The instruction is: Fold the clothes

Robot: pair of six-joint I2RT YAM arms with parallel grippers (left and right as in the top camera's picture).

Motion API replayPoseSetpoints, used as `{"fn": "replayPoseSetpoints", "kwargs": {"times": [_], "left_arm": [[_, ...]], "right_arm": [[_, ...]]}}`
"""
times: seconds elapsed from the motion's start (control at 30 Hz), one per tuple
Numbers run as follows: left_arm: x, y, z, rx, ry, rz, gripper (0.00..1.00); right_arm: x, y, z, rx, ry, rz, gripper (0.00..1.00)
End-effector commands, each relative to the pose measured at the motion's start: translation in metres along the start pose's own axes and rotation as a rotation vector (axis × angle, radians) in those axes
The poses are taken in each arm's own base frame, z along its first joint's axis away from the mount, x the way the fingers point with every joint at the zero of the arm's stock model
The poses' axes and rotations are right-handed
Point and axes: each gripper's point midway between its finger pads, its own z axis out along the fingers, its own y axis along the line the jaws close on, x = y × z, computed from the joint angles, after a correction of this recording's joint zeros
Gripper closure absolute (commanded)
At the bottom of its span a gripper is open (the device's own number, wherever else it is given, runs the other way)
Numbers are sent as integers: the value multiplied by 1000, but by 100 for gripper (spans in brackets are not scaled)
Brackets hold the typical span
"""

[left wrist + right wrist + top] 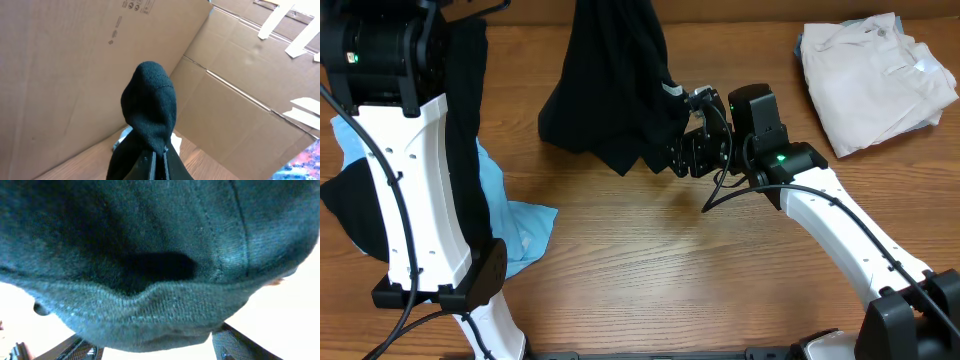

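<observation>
- At twelve o'clock in the overhead view, the black T-shirt (610,85) hangs down from the top edge. Its bunched lower part reaches almost to the middle of the table (720,270).
- A small pale tag (672,90) shows on the shirt's three o'clock side.
- The left gripper (156,160) is clenched on a fold of this shirt. In the left wrist view, both fingers are pressed together at six o'clock, and a rounded lump of black cloth stands above them against a cardboard wall (65,75).
- The right gripper (682,152) sits just to the three o'clock side of the shirt's lower hem, right against the fabric.
- In the right wrist view, its fingers (235,344) stand well apart at five and seven o'clock. A stitched hem sags between them and fills most of the picture, so the jaws are released rather than pinching. I cannot tell whether the pads touch the cloth.
- At eight o'clock, a light-blue garment (520,230) lies crumpled on the table, partly under the left arm.
- At nine o'clock, by the picture's edge, another black garment (350,215) lies against the light-blue one.
- At two o'clock, the white garments (870,75) lie in a folded stack, well apart from both grippers.
</observation>
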Motion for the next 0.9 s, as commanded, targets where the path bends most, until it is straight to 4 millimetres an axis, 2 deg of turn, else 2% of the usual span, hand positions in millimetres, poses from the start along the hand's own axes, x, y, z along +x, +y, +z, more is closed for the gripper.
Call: {"fn": "replayPoseSetpoints", "kwargs": {"times": [0.0, 0.13, 0.3, 0.47, 0.63, 0.77, 0.87], "left_arm": [[-9, -25, -8, 46, -18, 33, 96], [-9, -25, -8, 46, -18, 33, 96], [-8, -29, -8, 69, -10, 15, 96], [-10, -33, -8, 86, -14, 16, 96], [-14, -44, -10, 139, -17, 7, 96], [-16, -49, -11, 162, -17, -11, 96], [-17, -54, -13, 164, -20, -6, 96]], "right_arm": [[-11, 0, -1, 13, -30, -16, 28], [-16, -2, -1, 21, -49, -26, 29], [-18, -17, 4, 87, -74, -32, 29], [-18, -23, 12, 91, -78, -29, 29], [-19, -29, 22, 91, -85, -33, 35], [-26, -30, 26, 87, -115, -49, 48], [-39, -27, 24, 79, -165, -75, 67]]}}
